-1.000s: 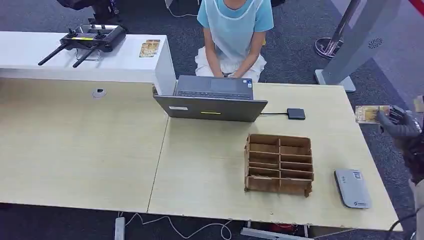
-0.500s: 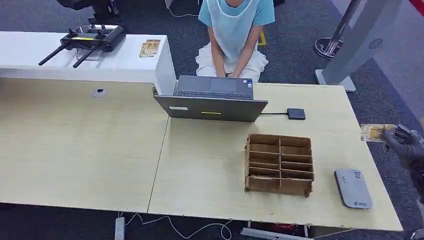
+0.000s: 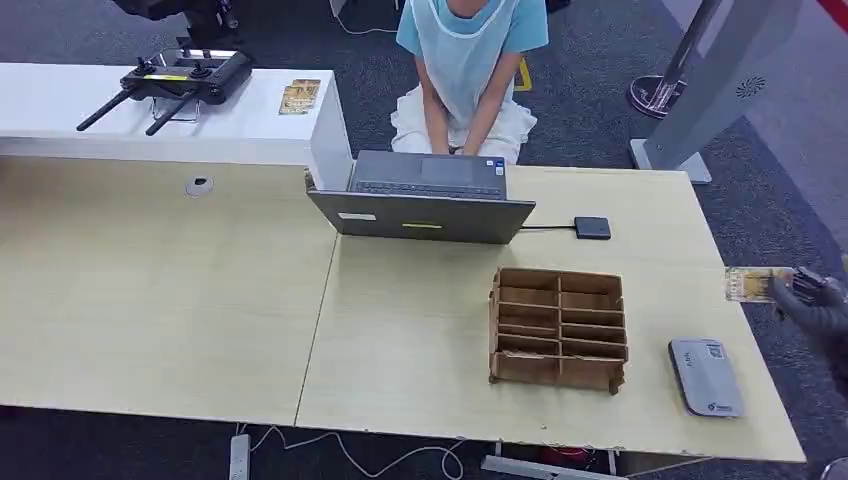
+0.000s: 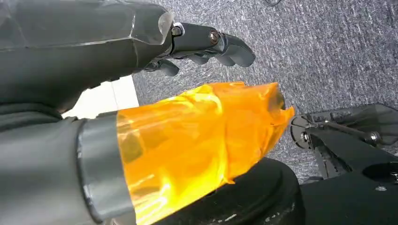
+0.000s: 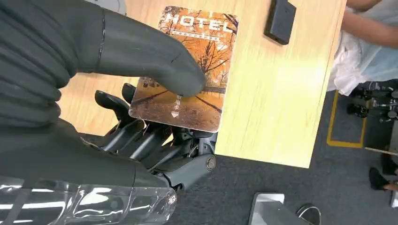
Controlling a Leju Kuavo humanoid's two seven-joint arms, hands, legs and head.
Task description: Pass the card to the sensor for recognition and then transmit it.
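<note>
Thumb pressure is what keeps our orange printed hotel card (image 5: 187, 70) in place: our right hand (image 3: 815, 305) pinches it between the thick grey thumb on its face and the darker fingers (image 5: 141, 136) beneath. We hold the card flat and face up, sticking out toward the light wooden table (image 3: 420, 330), so that, as we judge it, its broad side can be laid over a reader. In the head view the card (image 3: 748, 284) hangs just at the table's right edge, above and apart from the flat grey card sensor (image 3: 705, 377) lying near the front right corner. We judge the presentation step not yet done; the hand needs to come down and inward toward that sensor. Between sensor and laptop stands a brown cardboard divider box (image 3: 558, 327), and a person in a light blue top (image 3: 470, 50) sits behind the open grey laptop (image 3: 425, 200). Our left hand (image 4: 141, 61) hangs over grey carpet, holding nothing, fingers loosely curled and apart.
</note>
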